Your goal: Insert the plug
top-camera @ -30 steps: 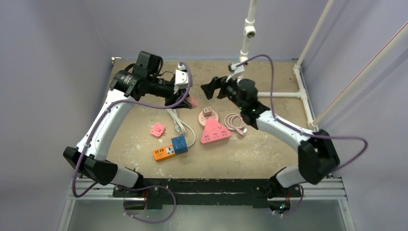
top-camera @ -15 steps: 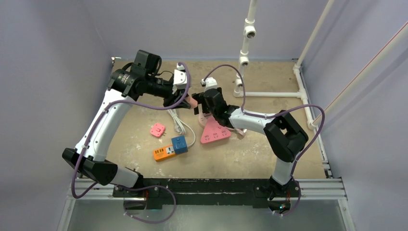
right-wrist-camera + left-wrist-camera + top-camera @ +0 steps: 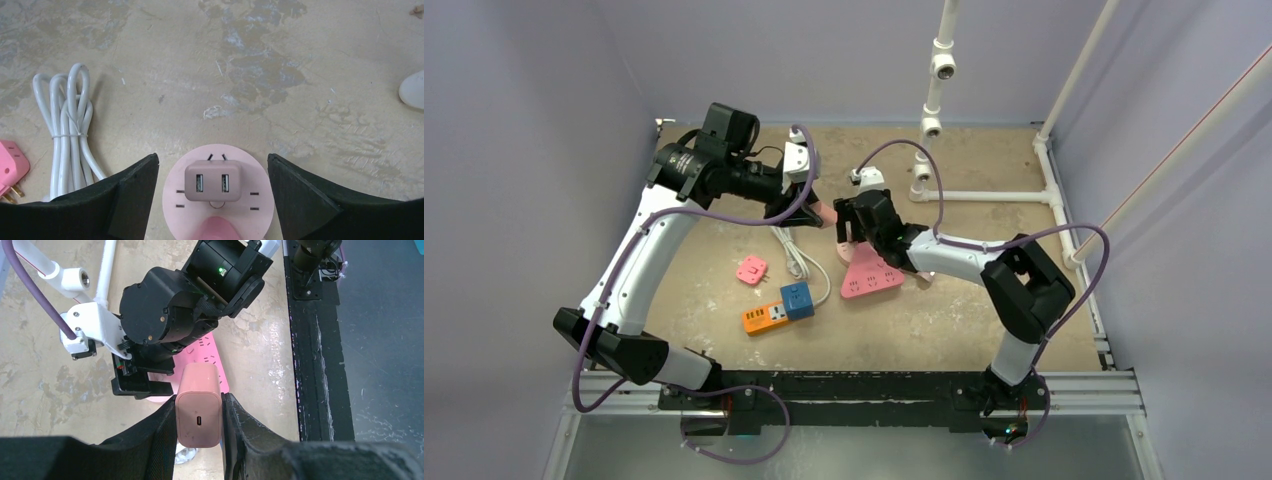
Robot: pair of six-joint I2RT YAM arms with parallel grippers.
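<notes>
My left gripper (image 3: 198, 415) is shut on a pink charger plug (image 3: 198, 410), its USB-C port facing the camera, and holds it above the table. In the top view the plug (image 3: 825, 213) hangs just left of my right gripper (image 3: 852, 222). My right gripper (image 3: 212, 167) is open, its fingers (image 3: 130, 200) on either side of a round pink socket (image 3: 185, 212). A brown two-port USB adapter (image 3: 212, 182) is plugged into that socket. A pink triangular power strip (image 3: 870, 275) lies just in front of it.
A coiled white cable (image 3: 796, 255) lies left of the sockets. A small pink plug (image 3: 752, 270) and an orange strip with a blue cube (image 3: 779, 308) sit nearer the front. A white pipe frame (image 3: 984, 195) stands at the back right.
My right arm has come down over the round pink socket. My left gripper has barely moved with the pink plug.
</notes>
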